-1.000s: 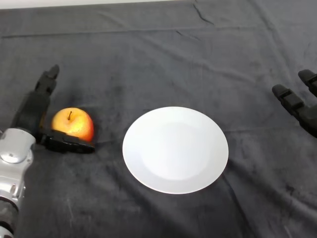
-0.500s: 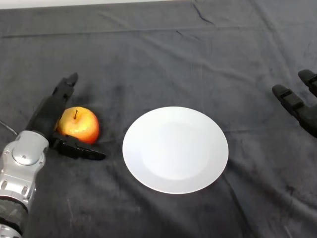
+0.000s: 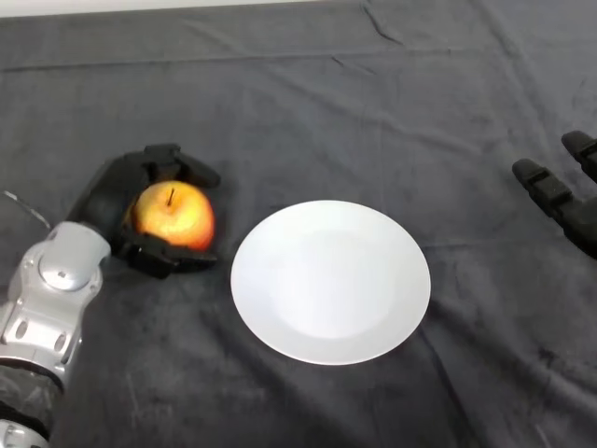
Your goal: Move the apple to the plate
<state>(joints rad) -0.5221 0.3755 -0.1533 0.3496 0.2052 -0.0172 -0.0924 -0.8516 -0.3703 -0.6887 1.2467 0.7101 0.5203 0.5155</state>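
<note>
A red and yellow apple (image 3: 175,216) is held just above the dark cloth left of a white plate (image 3: 330,281). My left hand (image 3: 110,199) is at the apple's left side, with its fingers curled over the far side and its thumb along the near side, so it is shut on the apple. The apple is a short gap from the plate's left rim. The plate has nothing on it.
The dark cloth (image 3: 308,112) covers the whole table and is wrinkled at the back. A black idle hand (image 3: 564,198) rests at the right edge of the view.
My left hand moved right with the apple and its fingers curled round it; a second ago they were straight beside it. The apple now is nearer the plate.
</note>
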